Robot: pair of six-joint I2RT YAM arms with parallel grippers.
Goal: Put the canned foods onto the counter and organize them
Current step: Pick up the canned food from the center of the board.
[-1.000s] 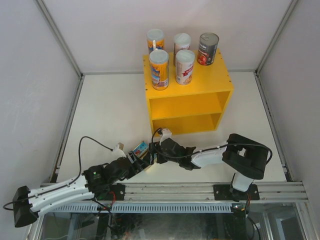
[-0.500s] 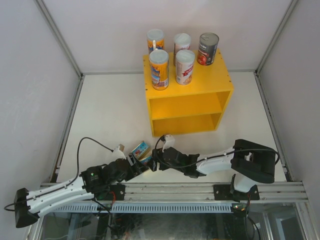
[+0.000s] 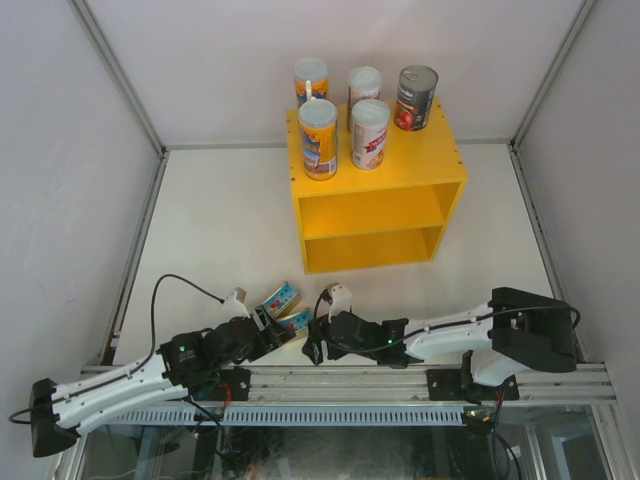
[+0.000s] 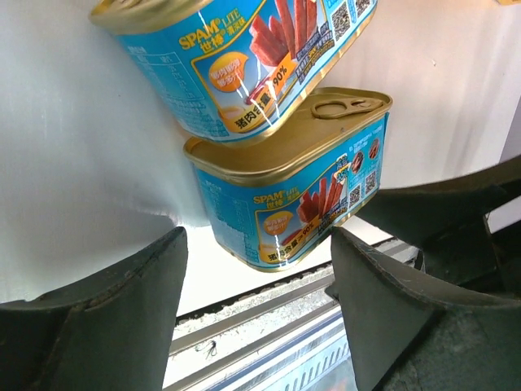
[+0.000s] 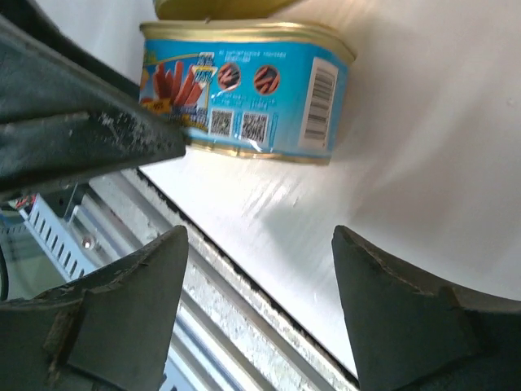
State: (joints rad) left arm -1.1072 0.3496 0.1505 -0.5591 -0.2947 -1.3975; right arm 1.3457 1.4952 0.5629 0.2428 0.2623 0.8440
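At table point(image 3: 215, 225) front edge: left pincer point(image 4: 256, 238) open, empty, facing blue tin point(image 4: 285, 191); right pincer point(image 5: 259, 236) open, empty.

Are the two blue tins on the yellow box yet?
No, both blue tins lie on the white table in front of the yellow box.

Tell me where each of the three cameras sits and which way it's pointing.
Top external: above and behind the bases, looking down on the table, the yellow box, the left arm and right arm.
Left wrist: on the left arm, low, facing two blue tins past its own fingers.
Right wrist: on the right arm, facing the table's near edge; its fingers show.
Shared: both wrist views catch the nearer tin.
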